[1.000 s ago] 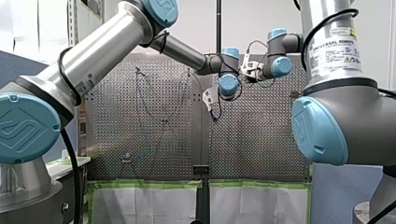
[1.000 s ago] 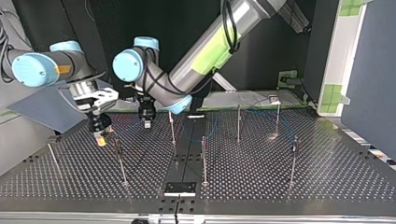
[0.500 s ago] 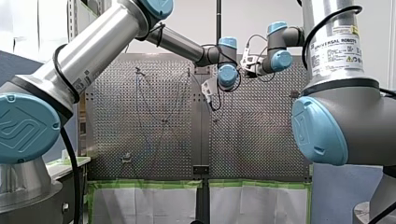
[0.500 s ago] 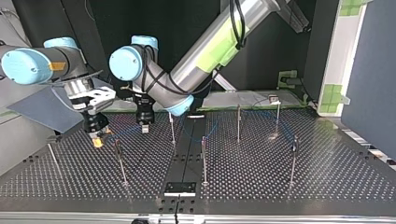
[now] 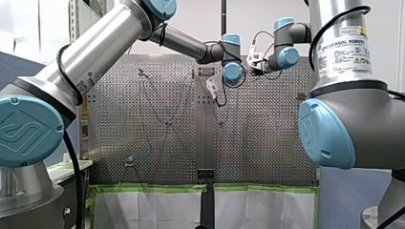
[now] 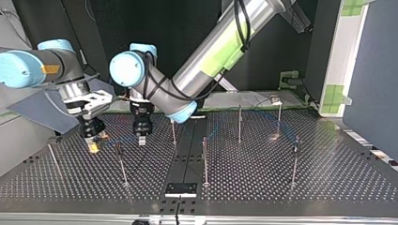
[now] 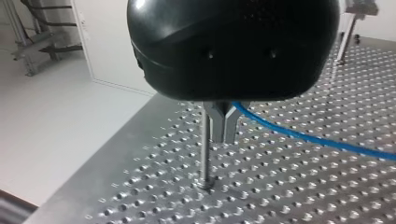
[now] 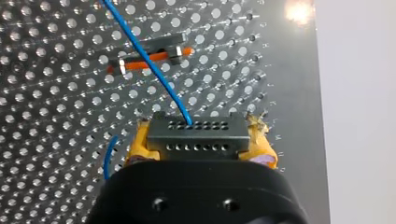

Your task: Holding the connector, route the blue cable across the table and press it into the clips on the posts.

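Observation:
In the right wrist view my right gripper (image 8: 198, 140) is shut with yellow pads on a grey connector (image 8: 198, 133), and the blue cable (image 8: 140, 51) runs out ahead of it over a post clip with an orange insert (image 8: 149, 58). In the top view this gripper (image 6: 94, 146) hangs low at the left. My left gripper (image 6: 141, 138) is just to its right. In the left wrist view its metal fingers (image 7: 223, 128) are pressed together on the blue cable (image 7: 317, 140), which trails away over the plate, and a thin post (image 7: 204, 149) stands right beside them.
Several thin posts stand on the perforated table (image 6: 328, 183), among them one (image 6: 121, 161) near both grippers, one (image 6: 172, 131) by my left gripper and one (image 6: 240, 123) further right. A black plate (image 6: 180, 189) lies at the near edge.
In the top view both grippers have moved left and nearer the camera, lower over the table. The right one still holds the connector.

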You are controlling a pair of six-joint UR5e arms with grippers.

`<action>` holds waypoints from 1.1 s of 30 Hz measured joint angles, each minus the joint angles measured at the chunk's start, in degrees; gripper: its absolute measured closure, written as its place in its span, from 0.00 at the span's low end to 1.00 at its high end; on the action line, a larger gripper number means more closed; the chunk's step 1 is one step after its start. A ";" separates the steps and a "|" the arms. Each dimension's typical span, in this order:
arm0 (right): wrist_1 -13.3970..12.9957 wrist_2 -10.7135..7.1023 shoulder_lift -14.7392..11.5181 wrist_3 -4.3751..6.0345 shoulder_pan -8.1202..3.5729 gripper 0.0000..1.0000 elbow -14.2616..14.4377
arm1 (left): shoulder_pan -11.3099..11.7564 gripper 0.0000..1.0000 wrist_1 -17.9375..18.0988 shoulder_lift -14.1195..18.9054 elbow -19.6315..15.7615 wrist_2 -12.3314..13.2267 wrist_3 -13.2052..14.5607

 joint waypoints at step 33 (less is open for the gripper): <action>0.09 -2.53 0.41 1.42 -3.75 1.00 -1.89 | 5.33 0.99 3.11 -1.71 0.69 11.67 0.15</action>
